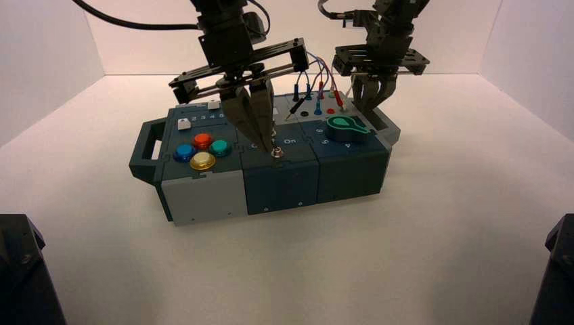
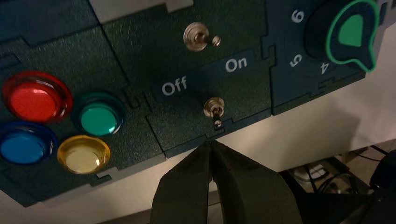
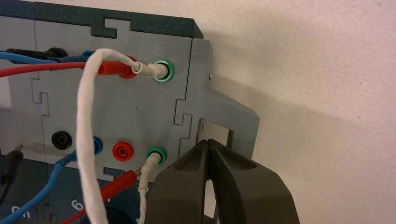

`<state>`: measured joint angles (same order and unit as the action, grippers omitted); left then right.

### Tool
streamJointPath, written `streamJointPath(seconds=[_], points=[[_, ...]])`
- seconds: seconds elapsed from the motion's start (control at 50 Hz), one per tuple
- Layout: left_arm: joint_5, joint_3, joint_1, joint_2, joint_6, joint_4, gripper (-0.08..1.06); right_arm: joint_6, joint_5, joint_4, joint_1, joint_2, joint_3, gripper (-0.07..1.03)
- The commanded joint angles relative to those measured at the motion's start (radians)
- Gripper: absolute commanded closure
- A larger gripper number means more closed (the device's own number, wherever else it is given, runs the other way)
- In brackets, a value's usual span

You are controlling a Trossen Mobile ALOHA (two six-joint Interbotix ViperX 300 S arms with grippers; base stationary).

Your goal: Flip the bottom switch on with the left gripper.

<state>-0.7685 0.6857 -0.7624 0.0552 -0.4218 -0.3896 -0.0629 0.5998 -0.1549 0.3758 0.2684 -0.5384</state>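
Left of the switches sit red (image 2: 35, 103), blue (image 2: 22, 146), green (image 2: 98, 119) and yellow (image 2: 83, 155) buttons. The left tool (image 2: 210, 142), closed and empty, is just beside the bottom switch (image 2: 214, 108), near the front edge; its lever stands up, tilted toward "Off". Farther right, the right tool (image 3: 208, 141) idles above the box's handle (image 3: 232, 123).
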Motion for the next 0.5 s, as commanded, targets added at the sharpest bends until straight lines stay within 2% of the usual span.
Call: streamJointPath(seconds=[0.02,0.1,0.14,0.24,0.5], points=[[-0.009,-0.038,-0.003,-0.012,-0.029,0.048,1.01,-0.011,0.002,0.005,0.015,0.058,-0.012,0.98],[-0.029,-0.055,-0.003,-0.012,-0.06,0.095,1.01,-0.009,0.002,0.005,0.015,0.058,-0.012,0.99],[-0.048,-0.066,-0.003,-0.012,-0.078,0.132,1.01,-0.011,0.002,0.005,0.015,0.06,-0.012,0.98],[-0.071,-0.086,-0.003,-0.012,-0.104,0.179,1.01,-0.009,0.002,0.005,0.015,0.061,-0.012,0.98],[-0.075,-0.114,-0.003,0.011,-0.109,0.189,1.01,-0.011,0.002,0.005,0.015,0.066,-0.011,0.98]])
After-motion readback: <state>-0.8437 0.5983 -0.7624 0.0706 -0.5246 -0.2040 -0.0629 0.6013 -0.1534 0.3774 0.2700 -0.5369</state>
